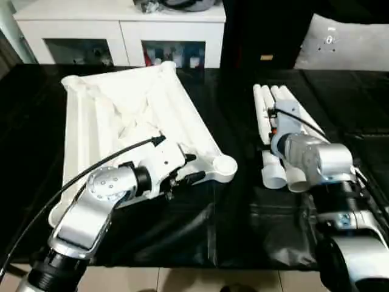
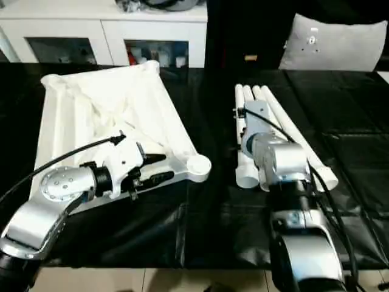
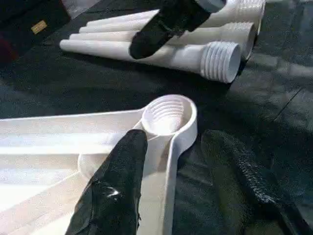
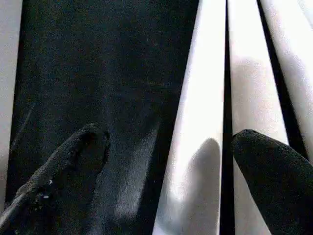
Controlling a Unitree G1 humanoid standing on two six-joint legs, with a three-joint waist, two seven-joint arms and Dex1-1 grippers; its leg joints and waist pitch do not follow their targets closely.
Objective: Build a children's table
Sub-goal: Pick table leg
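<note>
The children's table top [image 1: 121, 109] lies upside down on black cloth, ribbed underside up, with a round threaded socket [image 3: 168, 115] at its near right corner. My left gripper [image 3: 175, 142] is open astride the rim just short of that socket, one finger inside the top and one outside over the cloth. Several white legs [image 2: 285, 121] lie bundled to the right, threaded ends [image 3: 222, 61] toward me. My right gripper [image 4: 171, 137] hangs low over the bundle, open wide, with one leg between its fingers and no contact visible.
A white cabinet [image 1: 121, 30] with dark glass compartments stands behind the table top. A grey cushion [image 1: 352, 42] sits at the back right. The black cloth [image 1: 231, 231] ends at the near edge, with floor [image 1: 182, 280] below.
</note>
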